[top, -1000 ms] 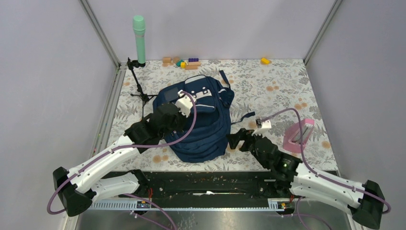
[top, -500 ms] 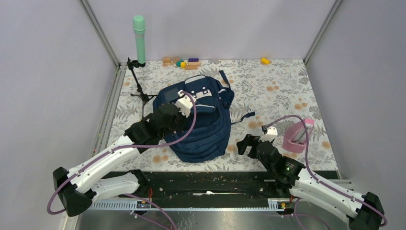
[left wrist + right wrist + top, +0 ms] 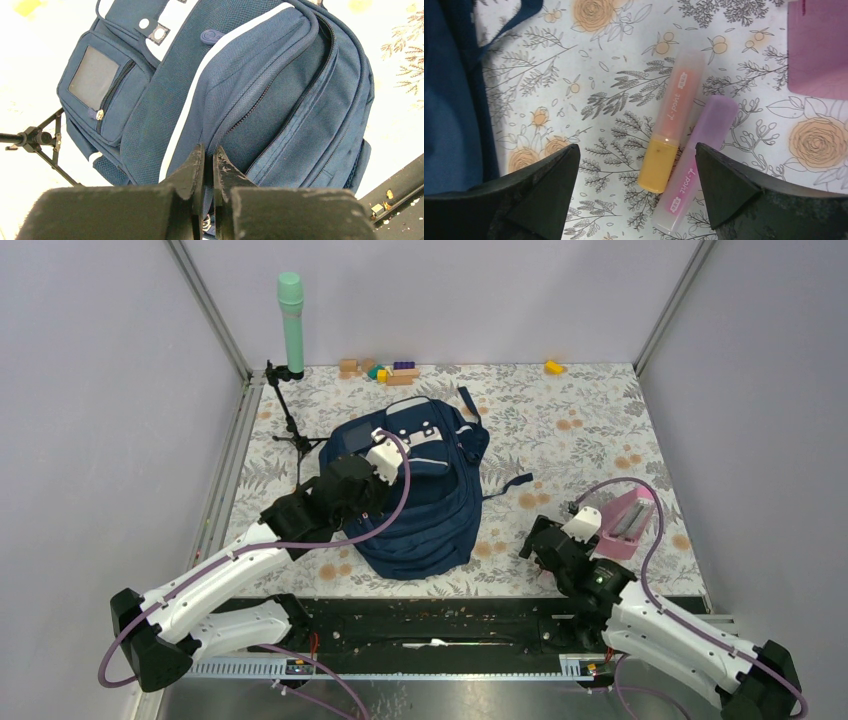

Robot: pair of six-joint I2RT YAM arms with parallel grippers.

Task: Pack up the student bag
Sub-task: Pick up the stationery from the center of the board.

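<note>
The navy student bag (image 3: 430, 510) lies in the middle of the floral mat, its front pocket facing the back left. My left gripper (image 3: 372, 485) rests on its left side; in the left wrist view the bag (image 3: 280, 90) fills the frame and my gripper (image 3: 209, 152) is shut on a thin bit of it beside a zip. My right gripper (image 3: 535, 540) is open to the right of the bag, low over the mat. In the right wrist view it (image 3: 636, 150) hangs above an orange highlighter (image 3: 659, 165) and a pink highlighter (image 3: 696, 165) lying side by side.
A pink pencil case (image 3: 625, 523) stands just right of my right gripper and shows at the corner of the right wrist view (image 3: 819, 50). A green cylinder (image 3: 290, 320) on a black tripod (image 3: 292, 430) stands back left. Toy blocks (image 3: 385, 370) and a yellow piece (image 3: 553, 367) lie by the back wall.
My right arm has drawn away from the bag, moving right and toward the near edge, close to the pink pencil case. The left arm and the bag have not moved.
</note>
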